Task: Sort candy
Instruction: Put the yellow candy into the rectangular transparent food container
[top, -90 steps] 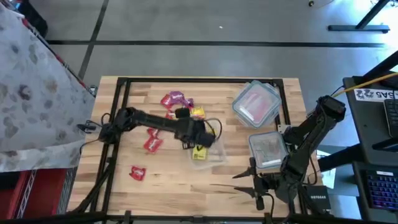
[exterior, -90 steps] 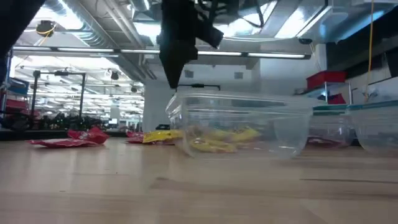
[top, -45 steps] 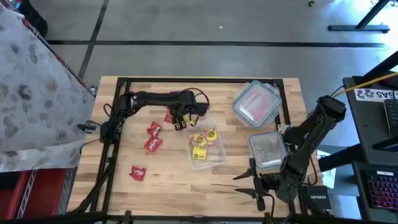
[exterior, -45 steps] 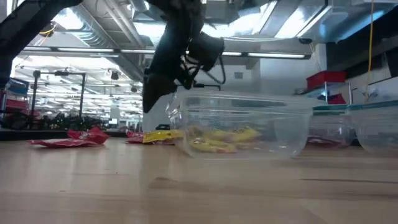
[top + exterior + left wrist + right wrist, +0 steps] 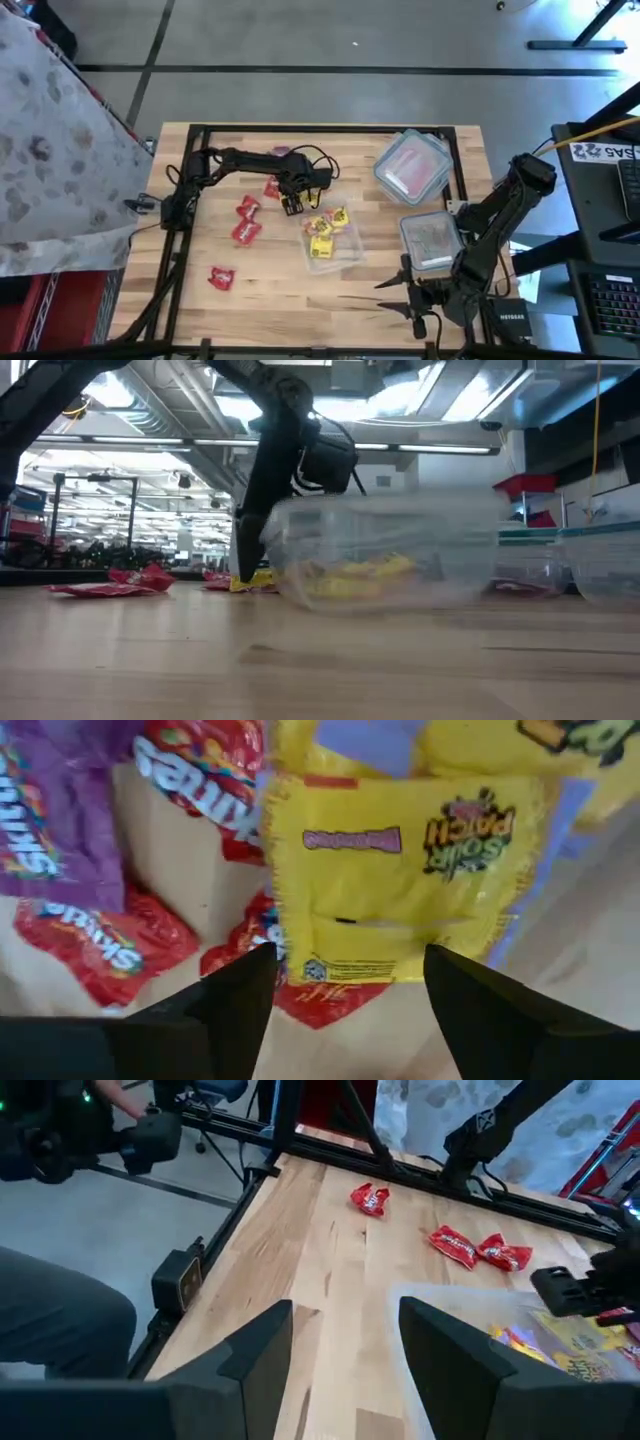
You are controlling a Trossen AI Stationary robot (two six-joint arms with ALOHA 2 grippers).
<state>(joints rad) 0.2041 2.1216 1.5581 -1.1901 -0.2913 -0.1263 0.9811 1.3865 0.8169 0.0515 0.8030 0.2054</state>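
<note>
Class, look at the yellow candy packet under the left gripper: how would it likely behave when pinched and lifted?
The yellow candy packet looks thin, flat and crinkled, so it probably flexes and droops. It likely weighs little. Its glossy wrapper may slip between the open left gripper's fingers.

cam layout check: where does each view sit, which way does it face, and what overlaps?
High: overhead, straight down; both arms, left gripper by the clear tub.
Low: table height, level across; left arm beside that tub.
Left wrist: over a yellow packet, fingers open.
Right wrist: across the table, fingers open.
Shared: tub, left arm.
</note>
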